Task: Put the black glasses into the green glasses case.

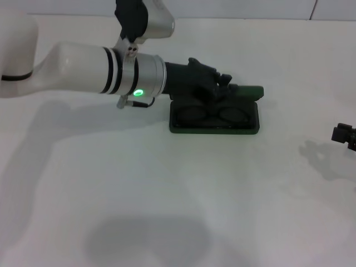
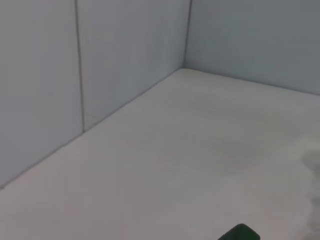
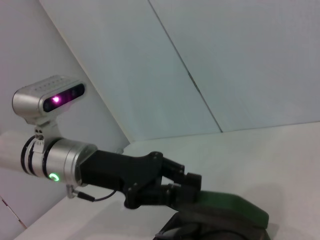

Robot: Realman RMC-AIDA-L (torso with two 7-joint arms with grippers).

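Observation:
The green glasses case (image 1: 214, 130) lies open in the middle of the table, its lid (image 1: 248, 91) raised at the far side. The black glasses (image 1: 213, 114) rest inside it, both lenses facing up. My left gripper (image 1: 221, 83) hovers low over the case's far edge, against the lid's left part. In the right wrist view the left gripper (image 3: 186, 186) has its fingers close together at the end of the green lid (image 3: 231, 207), with nothing seen between them. My right gripper (image 1: 345, 135) sits apart at the table's right edge, only partly in view.
The white table (image 1: 183, 200) stretches around the case with no other objects on it. Grey wall panels (image 2: 125, 55) close off the far side. A corner of the green case (image 2: 241, 233) shows in the left wrist view.

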